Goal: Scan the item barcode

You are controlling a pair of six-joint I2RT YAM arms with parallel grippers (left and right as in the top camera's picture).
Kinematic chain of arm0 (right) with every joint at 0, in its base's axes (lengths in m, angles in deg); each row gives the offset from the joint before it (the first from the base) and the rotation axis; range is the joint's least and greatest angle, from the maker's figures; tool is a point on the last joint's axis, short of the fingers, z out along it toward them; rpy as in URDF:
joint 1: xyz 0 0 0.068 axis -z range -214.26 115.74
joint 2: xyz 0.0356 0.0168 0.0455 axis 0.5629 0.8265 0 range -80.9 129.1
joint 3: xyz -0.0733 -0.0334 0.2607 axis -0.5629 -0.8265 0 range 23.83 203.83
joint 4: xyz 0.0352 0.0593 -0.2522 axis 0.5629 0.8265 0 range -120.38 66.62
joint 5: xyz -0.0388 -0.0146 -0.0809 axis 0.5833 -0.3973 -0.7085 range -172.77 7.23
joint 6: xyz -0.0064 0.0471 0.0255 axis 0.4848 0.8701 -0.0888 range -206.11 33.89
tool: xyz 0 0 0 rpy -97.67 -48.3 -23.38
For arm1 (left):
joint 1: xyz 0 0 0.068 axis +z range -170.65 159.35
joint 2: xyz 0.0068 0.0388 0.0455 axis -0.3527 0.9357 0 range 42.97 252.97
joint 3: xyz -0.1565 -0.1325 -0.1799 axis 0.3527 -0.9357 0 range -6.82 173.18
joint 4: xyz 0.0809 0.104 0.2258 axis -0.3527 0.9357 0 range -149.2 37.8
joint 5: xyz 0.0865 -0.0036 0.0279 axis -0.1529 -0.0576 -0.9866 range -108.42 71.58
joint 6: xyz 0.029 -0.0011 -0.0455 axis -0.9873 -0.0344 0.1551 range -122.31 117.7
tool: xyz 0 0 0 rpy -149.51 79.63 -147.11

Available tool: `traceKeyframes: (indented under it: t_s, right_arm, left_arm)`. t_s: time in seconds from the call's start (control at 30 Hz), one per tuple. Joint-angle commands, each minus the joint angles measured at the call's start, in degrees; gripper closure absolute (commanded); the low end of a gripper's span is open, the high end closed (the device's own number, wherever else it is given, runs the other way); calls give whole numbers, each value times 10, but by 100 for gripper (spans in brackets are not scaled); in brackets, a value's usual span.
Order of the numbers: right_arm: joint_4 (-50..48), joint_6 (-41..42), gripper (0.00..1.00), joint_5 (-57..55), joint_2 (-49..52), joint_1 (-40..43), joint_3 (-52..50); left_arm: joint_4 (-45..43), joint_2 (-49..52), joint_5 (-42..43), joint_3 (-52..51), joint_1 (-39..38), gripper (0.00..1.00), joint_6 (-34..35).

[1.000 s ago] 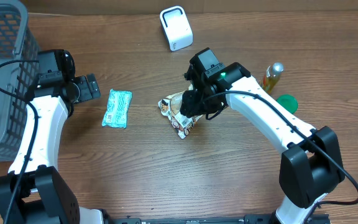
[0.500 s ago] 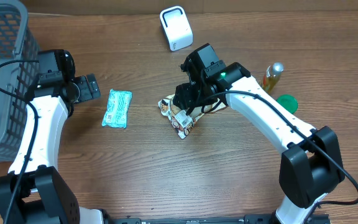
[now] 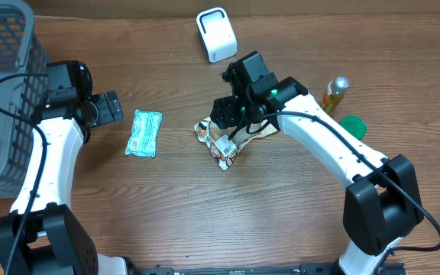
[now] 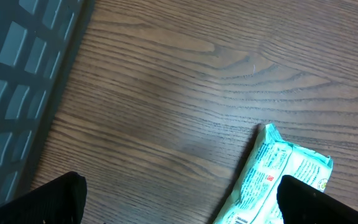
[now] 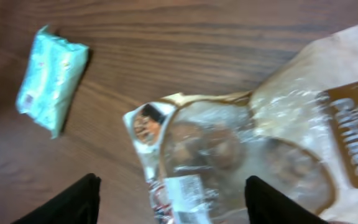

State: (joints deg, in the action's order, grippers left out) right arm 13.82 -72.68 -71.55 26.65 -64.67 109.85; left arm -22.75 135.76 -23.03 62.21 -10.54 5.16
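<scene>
Since the right gripper (image 5: 171, 186) hangs with its jaws spread wide and nothing between them, the crinkly clear-and-brown film snack bag (image 5: 241, 149) lies loose on the brown wood-grain table (image 5: 166, 37). It sits directly beneath the jaws, its small white printed label (image 5: 182, 190) face up close under them. That label carries the barcode.

The likeliest trouble is the film itself. A pinch on slack wrapping may slip off, or crease the label so the code will not read. A grip at one corner would let the bag droop and turn the label away from the white rounded box (image 3: 217, 34), which I take for the scanner, standing well beyond the jaws. The arm's swing could also clip the small amber bottle with a silver cap (image 3: 336, 92) or the green round lid (image 3: 351, 126) beside the forearm.

The left gripper (image 4: 179, 183) is likewise wide and holds nothing. A teal foil packet (image 4: 278, 180) lies just ahead of it, toward one finger. The grey plastic lattice basket (image 3: 2, 84) sits beside the left jaws, and I see nothing in the part that shows. The bottle holds amber liquid.
</scene>
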Motion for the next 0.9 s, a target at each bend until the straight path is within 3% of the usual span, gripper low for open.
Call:
traceKeyframes:
  t_s: [0.0,0.1,0.37,0.87]
  right_arm:
    - [-7,0,22,-59,-1,2,-5]
    - [-2,0,21,-59,-1,2,-5]
    - [15,0,0,-59,-1,2,-5]
    - [9,0,0,-59,-1,2,-5]
  left_arm:
    - [0,-9,-3,10,-4,0,-7]
    - [0,-9,-3,10,-4,0,-7]
    - [0,-9,-3,10,-4,0,-7]
    - [-3,-9,-2,10,-4,1,-6]
